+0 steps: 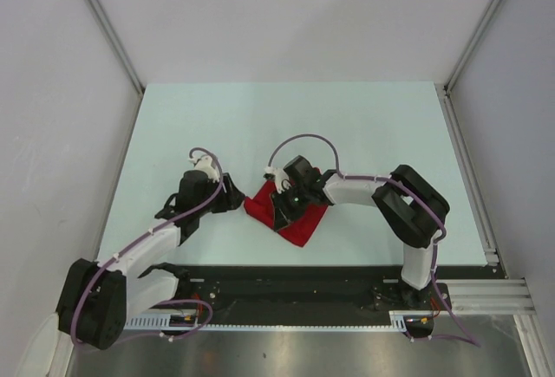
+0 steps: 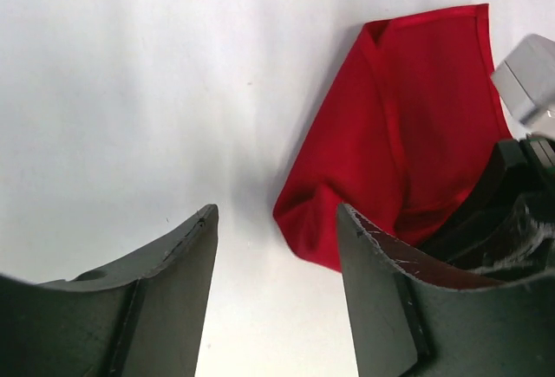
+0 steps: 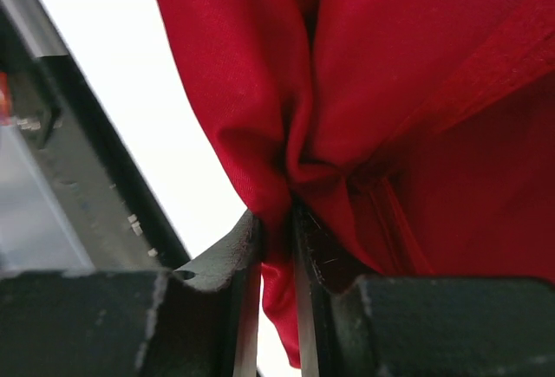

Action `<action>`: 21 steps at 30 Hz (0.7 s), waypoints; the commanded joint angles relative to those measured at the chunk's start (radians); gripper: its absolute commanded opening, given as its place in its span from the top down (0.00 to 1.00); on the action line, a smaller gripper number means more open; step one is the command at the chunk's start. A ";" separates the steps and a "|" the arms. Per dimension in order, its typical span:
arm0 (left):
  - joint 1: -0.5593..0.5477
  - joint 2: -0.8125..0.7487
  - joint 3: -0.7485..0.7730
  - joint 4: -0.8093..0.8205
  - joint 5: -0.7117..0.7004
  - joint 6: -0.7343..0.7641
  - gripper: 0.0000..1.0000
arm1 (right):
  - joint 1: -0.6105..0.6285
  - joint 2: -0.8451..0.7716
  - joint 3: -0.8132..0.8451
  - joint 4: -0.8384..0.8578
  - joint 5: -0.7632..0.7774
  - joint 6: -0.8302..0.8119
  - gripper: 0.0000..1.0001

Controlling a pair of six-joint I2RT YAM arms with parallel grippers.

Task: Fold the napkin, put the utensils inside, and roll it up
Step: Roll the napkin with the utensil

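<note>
1. R fingers (image 3: pixel 221 260) pinched tight on a bunched fold of red napkin (image 3: pixel 416 91).
2. L fingers (image 2: pixel 165 290) spread apart, gripping nothing, just beside napkin's edge.
3. Napkin lies crumpled on table (image 1: pixel 260 117), front-centre, btwn both arms.

The pale table (image 1: pixel 364 126) carries 1 crumpled red napkin (image 1: pixel 299 228) near its front edge.

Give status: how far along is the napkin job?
Done: nothing finished; napkin lies bunched, neither folded flat nor rolled. In hand: right gripper pinches a bunch of it; left gripper open beside it, empty. Left: fold, add spoon (not in view), roll.
</note>
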 commanded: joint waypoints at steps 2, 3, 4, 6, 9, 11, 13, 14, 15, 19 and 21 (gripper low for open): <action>-0.017 -0.033 -0.039 0.075 0.056 -0.020 0.35 | -0.063 0.045 -0.115 -0.098 -0.147 0.110 0.98; -0.020 -0.030 -0.042 0.089 0.065 -0.021 0.34 | -0.072 0.046 -0.141 -0.081 -0.161 0.123 0.98; -0.022 -0.018 -0.045 0.100 0.077 -0.020 0.33 | -0.083 0.049 -0.152 -0.051 -0.172 0.135 0.98; -0.029 0.000 -0.051 0.147 0.100 -0.021 0.32 | -0.109 0.061 -0.172 -0.032 -0.197 0.144 0.98; -0.041 0.046 -0.053 0.222 0.152 -0.020 0.31 | -0.138 0.088 -0.177 -0.010 -0.235 0.144 0.98; -0.052 0.094 -0.044 0.258 0.183 -0.018 0.31 | -0.152 0.115 -0.178 0.003 -0.259 0.146 0.98; -0.060 0.135 -0.036 0.302 0.200 -0.018 0.31 | -0.172 0.137 -0.181 0.014 -0.278 0.144 0.98; -0.069 0.173 -0.021 0.307 0.203 -0.018 0.31 | -0.176 0.140 -0.183 0.019 -0.282 0.143 0.98; -0.071 0.195 -0.013 0.315 0.204 -0.017 0.31 | -0.190 0.146 -0.184 0.025 -0.286 0.143 0.98; -0.078 0.267 0.015 0.356 0.209 -0.012 0.31 | -0.222 0.169 -0.195 0.043 -0.312 0.141 0.98; -0.081 0.298 0.025 0.370 0.217 -0.006 0.31 | -0.230 0.174 -0.198 0.051 -0.319 0.140 0.98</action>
